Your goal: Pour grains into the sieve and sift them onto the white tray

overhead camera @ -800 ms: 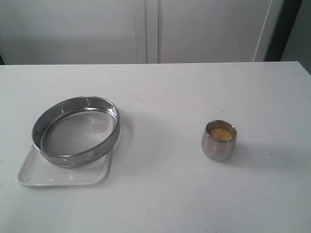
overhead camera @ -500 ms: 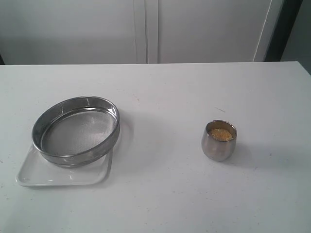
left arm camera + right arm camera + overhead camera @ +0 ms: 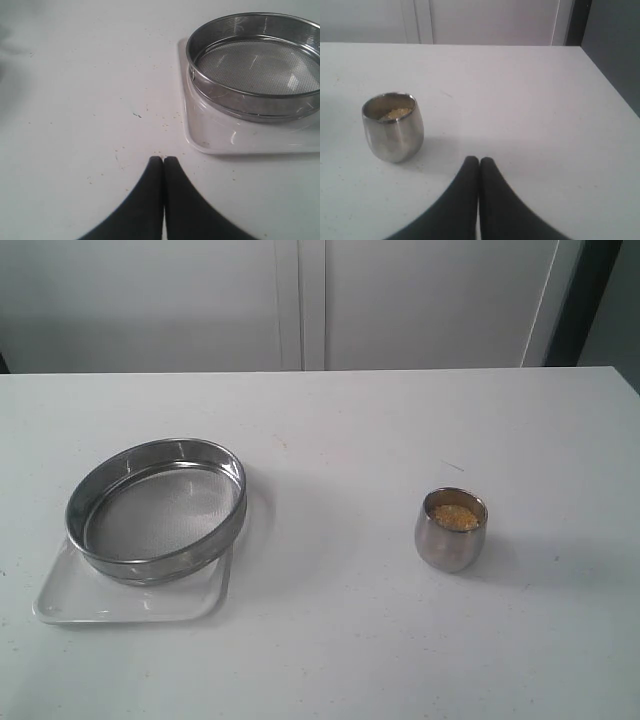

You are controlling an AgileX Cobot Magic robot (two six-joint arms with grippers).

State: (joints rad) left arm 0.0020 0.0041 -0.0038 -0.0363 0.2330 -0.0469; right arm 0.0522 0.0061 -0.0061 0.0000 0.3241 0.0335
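While both pairs of fingers are pressing together with nothing between them, the right gripper [image 3: 479,160] is hanging near the steel cup [image 3: 393,127] and the left gripper [image 3: 163,159] is hovering near the sieve [image 3: 156,510], apart from it. The grains [image 3: 455,517] are sitting in that cup, well apart from the sieve, which is resting on the white tray [image 3: 130,605]. The pickup is probably calling for the right fingers to spread wide first, then close around the cup's belly, keeping it upright until it is over the sieve's mesh.
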